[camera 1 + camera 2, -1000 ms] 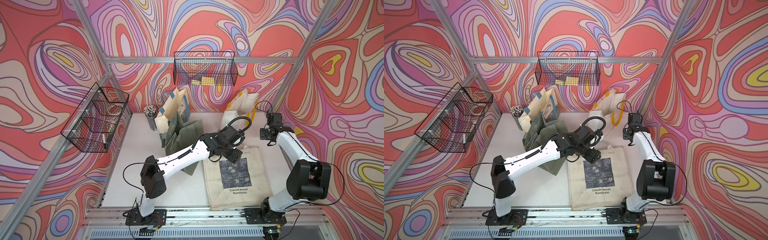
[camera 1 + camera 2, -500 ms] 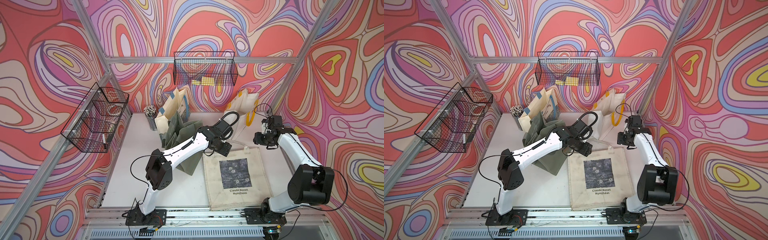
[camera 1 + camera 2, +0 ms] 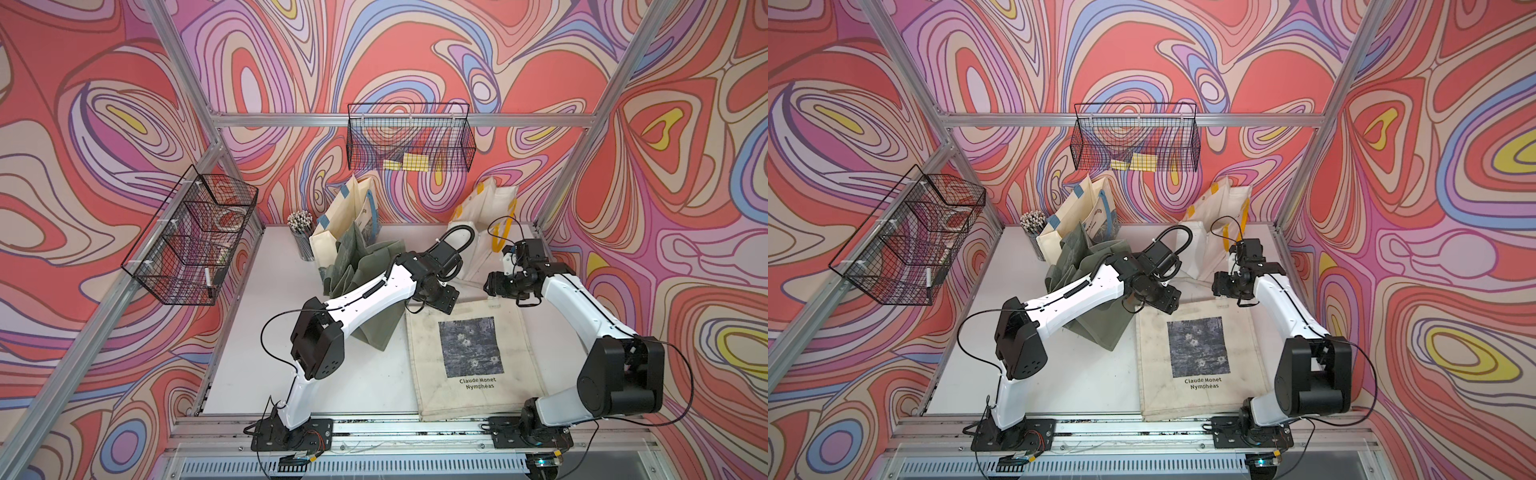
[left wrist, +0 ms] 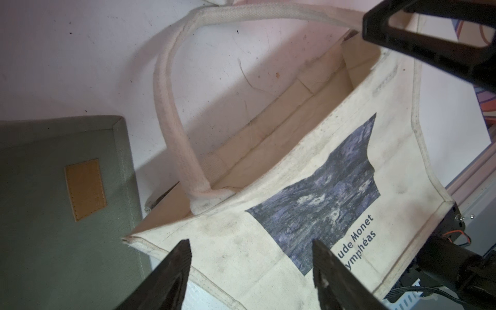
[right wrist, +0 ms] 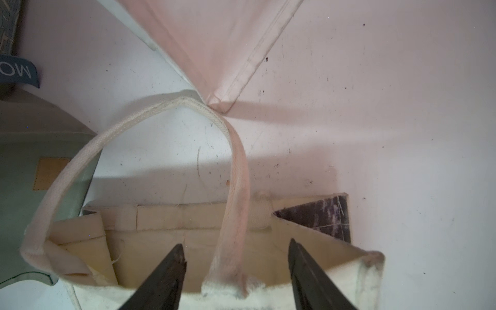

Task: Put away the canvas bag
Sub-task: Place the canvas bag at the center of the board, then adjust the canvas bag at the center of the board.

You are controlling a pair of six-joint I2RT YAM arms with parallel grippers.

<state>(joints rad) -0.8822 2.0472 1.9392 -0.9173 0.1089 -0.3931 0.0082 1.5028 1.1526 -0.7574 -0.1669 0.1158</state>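
The canvas bag (image 3: 473, 357), cream with a dark Monet print, lies flat on the white table in both top views, its mouth facing the back. My left gripper (image 4: 251, 257) is open over the bag's front panel near the mouth's left corner, with nothing between its fingers (image 4: 174, 268). My right gripper (image 5: 236, 257) is open too and straddles the root of a cream handle (image 5: 233, 188) at the bag's mouth without pinching it. In a top view the left gripper (image 3: 442, 297) and the right gripper (image 3: 492, 286) face each other above the bag's top edge.
A green bag (image 3: 365, 282) lies just left of the canvas bag, under my left arm. Behind stand a cream bag with blue straps (image 3: 345, 220), a white bag with yellow handles (image 3: 486, 216) and a pencil cup (image 3: 301, 232). Wire baskets hang on the back wall (image 3: 409, 143) and left wall (image 3: 195, 237).
My left gripper has drawn back from over the print to the bag's top edge. My right gripper has swung down and inward to the mouth. Both jaws have widened slightly.
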